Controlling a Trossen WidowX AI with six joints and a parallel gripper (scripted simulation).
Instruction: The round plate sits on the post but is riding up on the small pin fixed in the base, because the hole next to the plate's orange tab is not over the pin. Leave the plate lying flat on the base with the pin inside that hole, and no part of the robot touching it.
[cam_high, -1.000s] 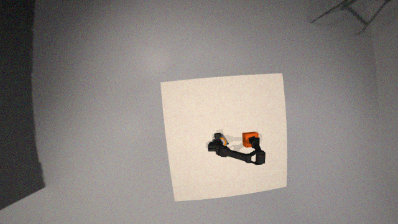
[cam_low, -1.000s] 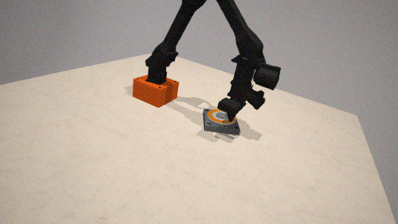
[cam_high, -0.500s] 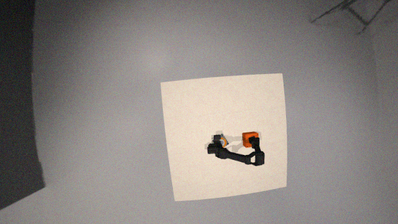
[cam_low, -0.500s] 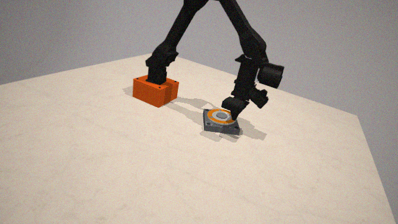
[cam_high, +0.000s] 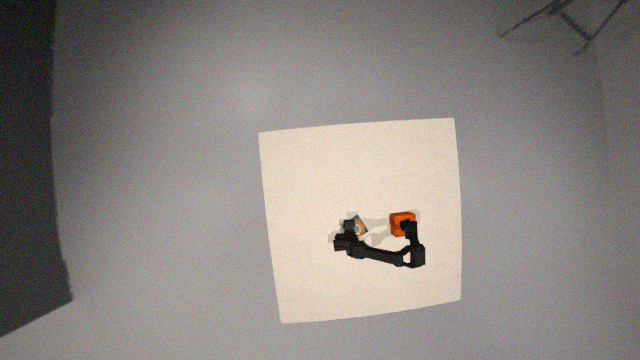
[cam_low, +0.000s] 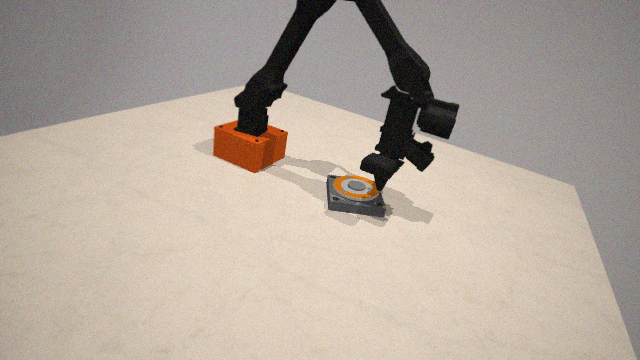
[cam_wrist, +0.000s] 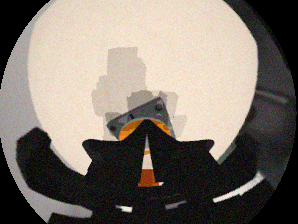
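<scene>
My gripper (cam_low: 379, 186) is closed on nothing, jaws pinched together into a single point and used as a pusher, not a clamp. In the wrist view the tips (cam_wrist: 149, 156) sit low in frame with a sliver of orange showing through the slit between them, so I'm right over the plate's rim. From the exterior view the tip is at the right edge of the plate (cam_low: 354, 187); whether it's touching or just beside, I can't tell. The plate sits on the grey base (cam_low: 356, 204), around the post (cam_low: 356, 185) at its centre. Orange ring reads fairly level from here, but I can't see the pin, the hole or the tab clearly in any view, so I can't confirm the pin is seated. My read: rotation is underway or near its end, seating unverified. Left to do: confirm the plate is flat, then lift clear so nothing of me touches it. Containers: none really; the base is the only holder and it carries just the plate. Further back, my orange mount (cam_low: 250, 145) stands well apart on the table (cam_low: 150, 275).
</scene>
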